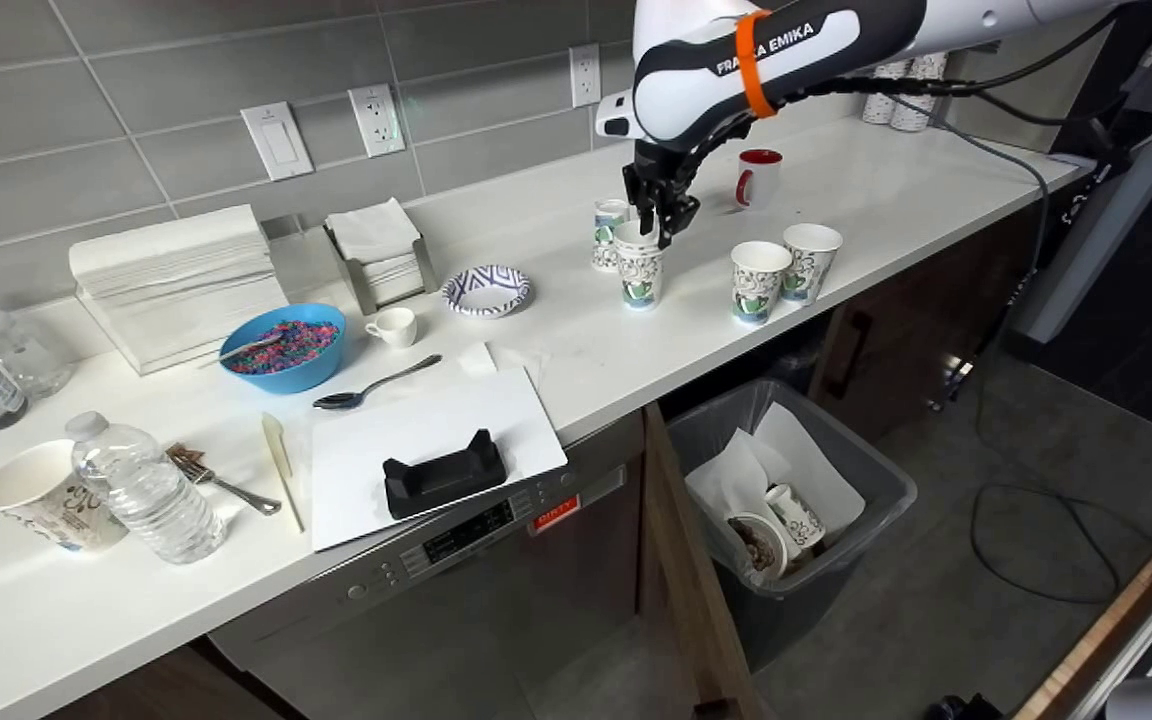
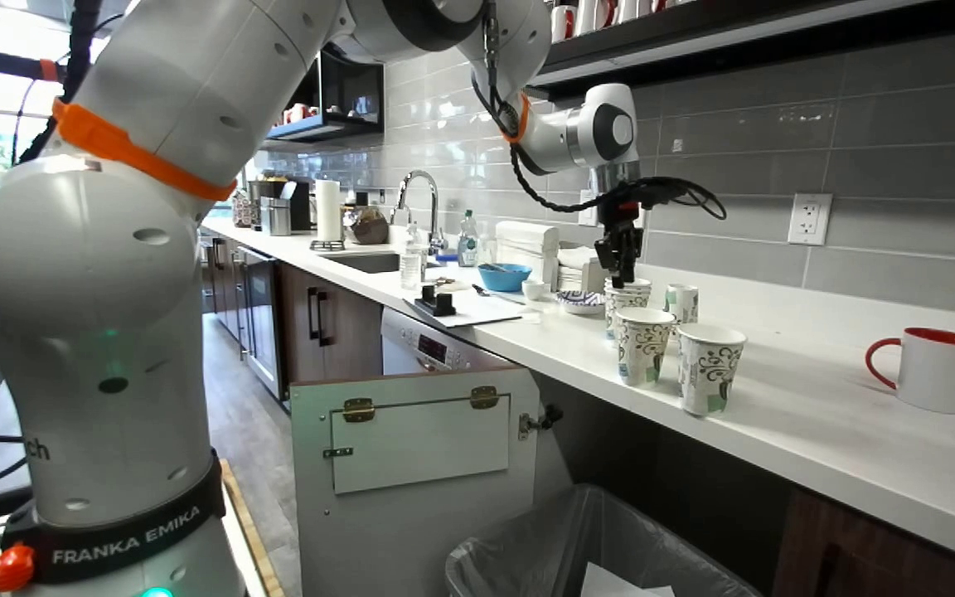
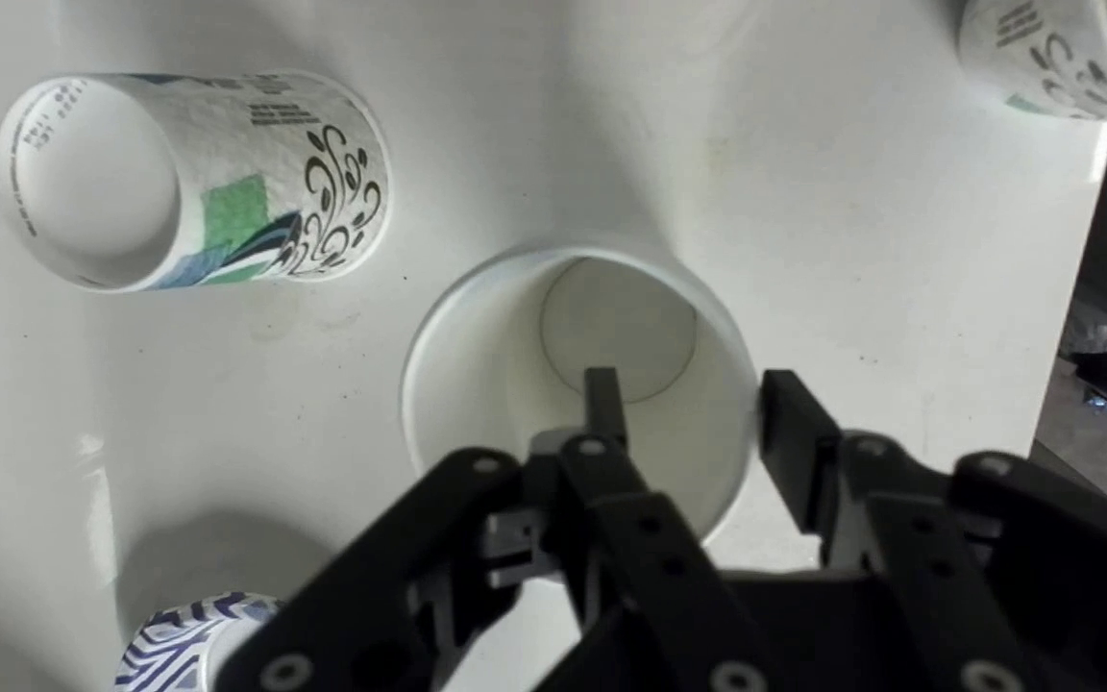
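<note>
Two spread fingers (image 3: 797,447) of my gripper (image 3: 693,384) straddle the right wall of a paper cup (image 3: 558,356) (aligned, I judge, not yet pinched).

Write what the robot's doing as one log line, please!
gripper: open, straddling the rim of the paper cup | paper cup: upright, not gripped | nearby: upside-down cup, patterned bowl

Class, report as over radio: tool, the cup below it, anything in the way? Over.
Tool open, fingers astride one edge of the cup. Cup upright, not gripped. Possible obstacle: upside-down cup close by, apart.
</note>
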`<state>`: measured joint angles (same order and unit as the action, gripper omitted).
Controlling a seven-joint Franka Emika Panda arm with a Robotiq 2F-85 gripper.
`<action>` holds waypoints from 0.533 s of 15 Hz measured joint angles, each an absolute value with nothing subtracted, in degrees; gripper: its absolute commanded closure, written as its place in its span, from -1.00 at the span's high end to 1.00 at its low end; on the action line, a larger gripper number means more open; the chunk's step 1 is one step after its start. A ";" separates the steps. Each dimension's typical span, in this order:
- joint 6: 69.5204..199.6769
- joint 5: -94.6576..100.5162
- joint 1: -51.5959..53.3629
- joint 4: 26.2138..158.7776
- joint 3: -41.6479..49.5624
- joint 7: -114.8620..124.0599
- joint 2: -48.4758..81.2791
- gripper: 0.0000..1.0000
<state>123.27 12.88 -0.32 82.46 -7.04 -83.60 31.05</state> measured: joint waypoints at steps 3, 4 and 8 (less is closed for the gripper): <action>123.24 12.88 -0.32 82.46 -7.04 -83.65 31.07 -1.00; 123.24 12.88 -0.32 82.45 -7.04 -83.67 31.07 -1.00; 123.23 12.88 -0.26 82.25 -7.04 -83.70 31.07 -0.98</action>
